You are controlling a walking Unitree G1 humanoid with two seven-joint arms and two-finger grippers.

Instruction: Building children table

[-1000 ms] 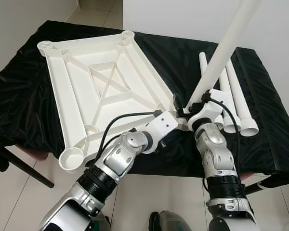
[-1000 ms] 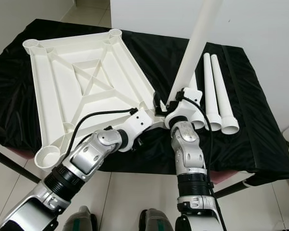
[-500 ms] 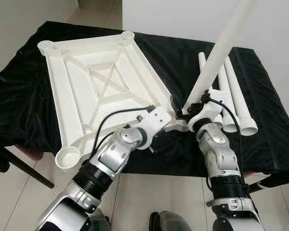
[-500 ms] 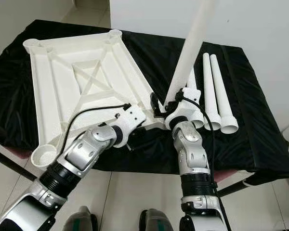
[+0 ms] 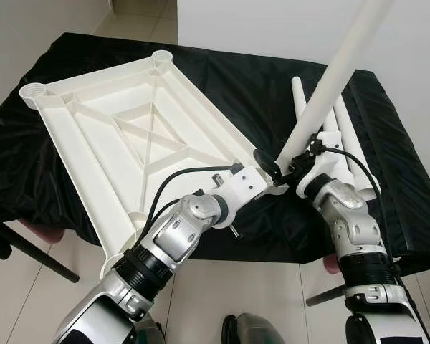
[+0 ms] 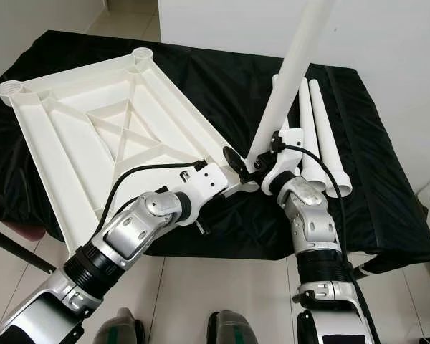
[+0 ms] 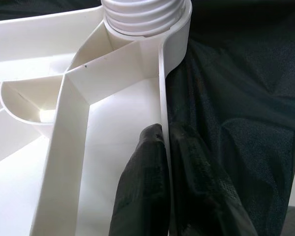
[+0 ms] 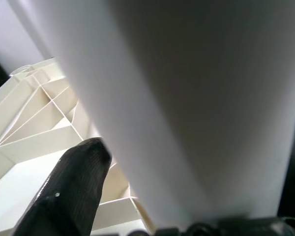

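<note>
Black cloth-draped table [image 5: 43, 158], white walls [image 5: 272, 29], pale tiled floor [image 5: 222, 301]

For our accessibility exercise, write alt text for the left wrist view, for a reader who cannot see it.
The left claw is shut on the thin side rim of the upturned white tabletop, one black finger on each side. Ahead along the rim is a threaded corner socket; black cloth lies beside the rim.

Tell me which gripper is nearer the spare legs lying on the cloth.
Right. The right gripper, shut on the raised leg, sits just beside the spare legs. The left gripper clamps the tabletop rim, farther away.
</note>
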